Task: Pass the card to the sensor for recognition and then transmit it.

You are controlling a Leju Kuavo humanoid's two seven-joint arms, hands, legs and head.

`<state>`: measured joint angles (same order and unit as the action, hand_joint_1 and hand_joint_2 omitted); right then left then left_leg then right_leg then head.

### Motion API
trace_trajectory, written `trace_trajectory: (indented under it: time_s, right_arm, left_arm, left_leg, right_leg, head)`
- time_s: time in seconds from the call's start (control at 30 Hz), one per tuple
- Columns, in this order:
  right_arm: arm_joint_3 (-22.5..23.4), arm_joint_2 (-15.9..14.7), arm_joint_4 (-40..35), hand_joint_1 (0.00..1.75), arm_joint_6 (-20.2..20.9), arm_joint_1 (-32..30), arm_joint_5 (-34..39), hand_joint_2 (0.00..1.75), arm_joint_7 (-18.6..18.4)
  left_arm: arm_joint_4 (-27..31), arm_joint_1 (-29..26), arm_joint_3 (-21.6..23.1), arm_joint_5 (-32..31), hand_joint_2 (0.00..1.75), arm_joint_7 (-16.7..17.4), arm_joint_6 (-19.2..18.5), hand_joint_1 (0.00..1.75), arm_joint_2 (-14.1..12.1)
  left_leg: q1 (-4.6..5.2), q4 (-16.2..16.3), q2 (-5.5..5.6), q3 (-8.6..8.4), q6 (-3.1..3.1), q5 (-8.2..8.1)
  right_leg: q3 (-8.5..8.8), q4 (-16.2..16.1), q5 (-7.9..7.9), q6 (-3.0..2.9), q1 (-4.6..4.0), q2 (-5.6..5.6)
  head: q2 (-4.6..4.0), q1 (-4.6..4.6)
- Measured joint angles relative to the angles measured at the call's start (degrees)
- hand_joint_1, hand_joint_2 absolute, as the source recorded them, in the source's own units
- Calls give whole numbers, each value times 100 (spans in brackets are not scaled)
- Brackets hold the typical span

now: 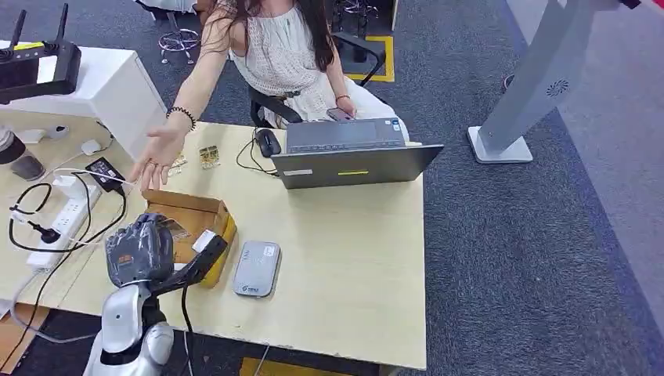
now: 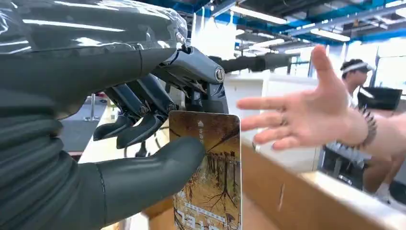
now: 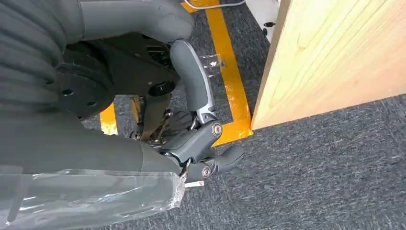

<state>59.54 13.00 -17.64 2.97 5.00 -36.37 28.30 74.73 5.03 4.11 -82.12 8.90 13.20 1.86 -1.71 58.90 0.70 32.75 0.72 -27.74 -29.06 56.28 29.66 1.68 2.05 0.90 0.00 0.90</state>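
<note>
The thin rectangular card printed with a brown autumn-tree picture [image 2: 208, 172] is pinched in the robot's left hand [image 2: 158, 129], the thick grey thumb pressing its printed face and the darker fingers [image 2: 139, 124] behind it. It stands on edge, long axis roughly upright in the wrist view. In the head view the card shows as a pale sliver [image 1: 203, 240] at the tip of the left hand [image 1: 168, 254], above the open brown cardboard box [image 1: 192, 215].

The relation that matters: the flat grey rounded-rectangle sensor pad [image 1: 257, 269] lies on the pale wooden bench [image 1: 344, 258] just beside the card, at about 4 o'clock from it in the head view, its long axis running toward the laptop. The left hand is plainly the nearer one. The person's open, palm-up hand [image 1: 156, 160] waits at about 11 o'clock from the card, past the box; the same hand [image 2: 299, 112] faces the card in the wrist view.

The right hand [image 3: 191, 139] hangs beside the bench edge above the grey carpet, fingers curled in and holding nothing that I can see.

Counted: one card in the left hand and more on the bench, one sensor pad, one box, one open grey laptop [image 1: 348, 157], one black mouse [image 1: 268, 142], one waiting person's hand.
</note>
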Motion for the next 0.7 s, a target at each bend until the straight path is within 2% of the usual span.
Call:
trace_trajectory:
  time_s: [0.17, 0.3, 0.53, 0.7]
  right_arm:
    - [-9, 0, 2, 0, 0, 5, -35, 175, 0]
    - [-63, 0, 33, 0, -2, 41, -109, 175, 0]
    - [-210, -2, 96, 0, -7, 112, -188, 175, -55]
    - [-280, -2, 127, 0, -7, 126, -186, 175, -66]
  left_arm:
    - [28, 192, 0, -85, 175, -2, 220, 175, -26]
    - [22, 659, 0, -289, 175, 18, 361, 175, -129]
    - [-376, 1641, -2, -299, 175, 168, 217, 175, -402]
    - [-573, 1913, -2, -299, 175, 175, 164, 175, -476]
  left_leg:
    - [0, 1, 1, 0, 2, 2]
    - [-1, 1, 3, 0, 5, 7]
    - [-2, 0, 2, 0, 2, 18]
    - [-1, 1, 1, 1, 2, 18]
  right_leg:
    - [-2, 0, 0, 0, 0, -2]
    - [-2, 2, -5, -6, -1, -2]
    - [-3, 5, -14, -7, -1, -1]
    - [-3, 5, -15, -6, -1, 1]
  head:
    - [0, 0]
    - [0, 2]
    - [0, 0]
    - [0, 0]
